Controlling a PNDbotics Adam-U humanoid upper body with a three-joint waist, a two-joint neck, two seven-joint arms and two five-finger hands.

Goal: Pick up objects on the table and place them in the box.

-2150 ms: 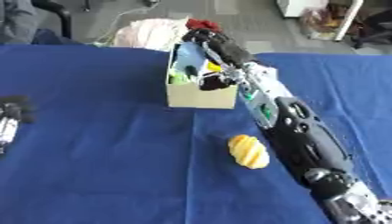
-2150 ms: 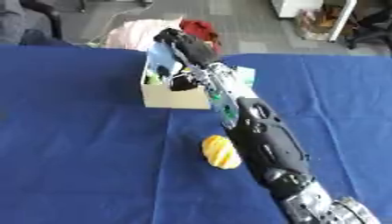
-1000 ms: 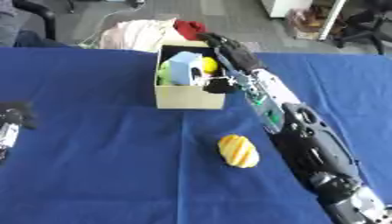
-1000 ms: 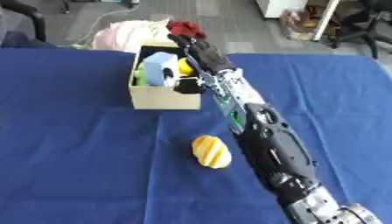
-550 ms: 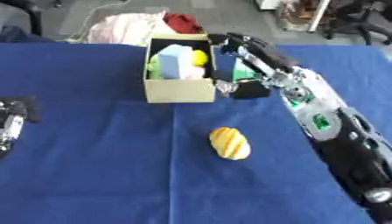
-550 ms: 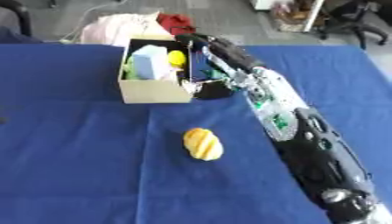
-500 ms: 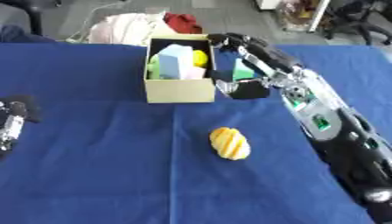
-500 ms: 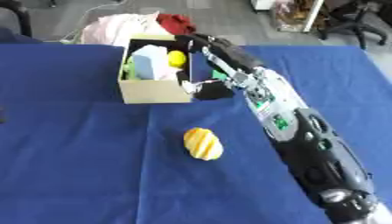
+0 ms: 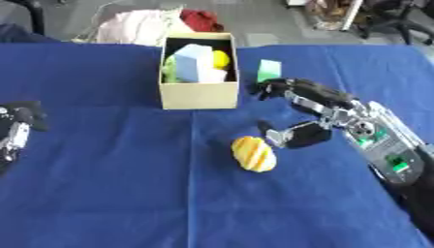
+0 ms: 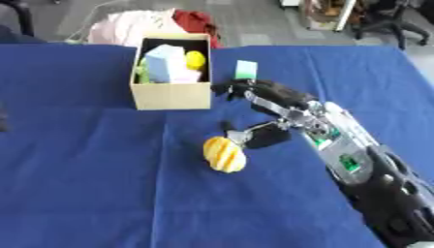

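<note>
On the blue desk, the right hand hangs released beside a yellow croissant-like bread, near the box.

box: tan cardboard, open-topped, upright at far middle of the blue surface, holding pale blue, green and yellow items | yellow ridged object: lying in front of the box | pale green block: just right of the box

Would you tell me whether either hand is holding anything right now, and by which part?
Nothing is held. The right hand is open beside the yellow object, not gripping it; the left hand rests at the table's left edge.
</note>
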